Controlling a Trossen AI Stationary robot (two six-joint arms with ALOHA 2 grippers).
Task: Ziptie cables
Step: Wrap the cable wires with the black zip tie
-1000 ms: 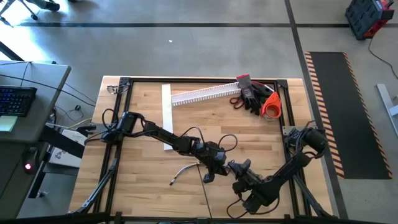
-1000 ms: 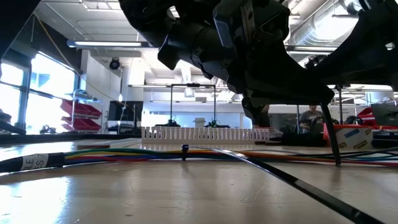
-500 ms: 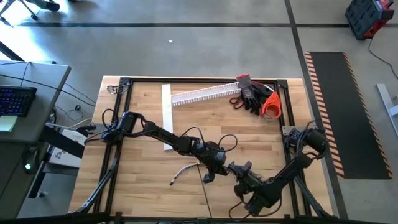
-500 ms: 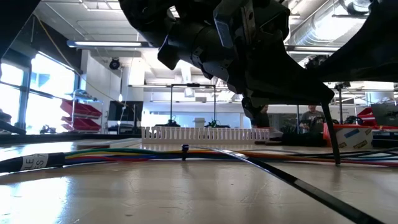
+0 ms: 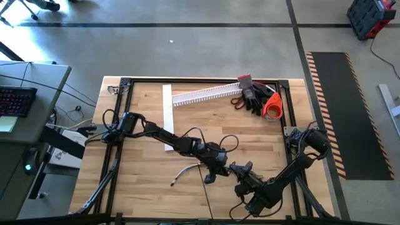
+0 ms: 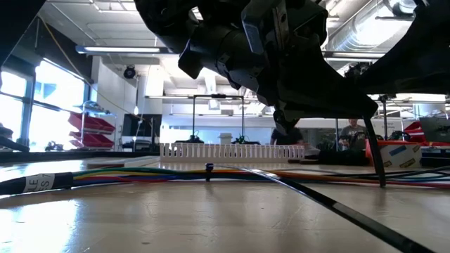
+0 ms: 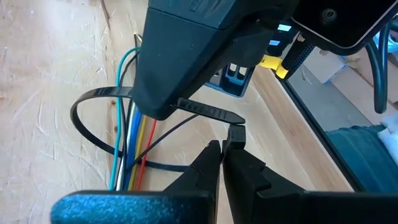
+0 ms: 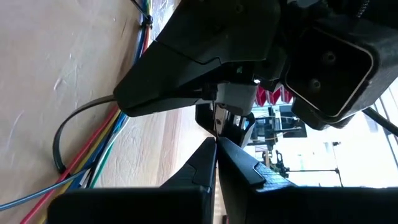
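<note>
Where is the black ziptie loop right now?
In the left wrist view the ziptie loops around the cables on the wooden table, mid-table toward its front, between the shut left gripper and right gripper.

From my remote station I see a light wooden table (image 5: pixel 144 181) edged by a black frame. Directly on it lie:
- a flat white strip (image 5: pixel 167 106) at 11 o'clock;
- a white slotted channel (image 5: pixel 206 94) at 12 o'clock;
- dark gloves (image 5: pixel 253 97) and an orange object (image 5: pixel 273 106) at 1 o'clock, touching each other;
- the cables (image 5: pixel 182 171) near centre, toward 7 o'clock;
- a ziptie (image 5: pixel 204 187) running toward 6 o'clock.
</note>
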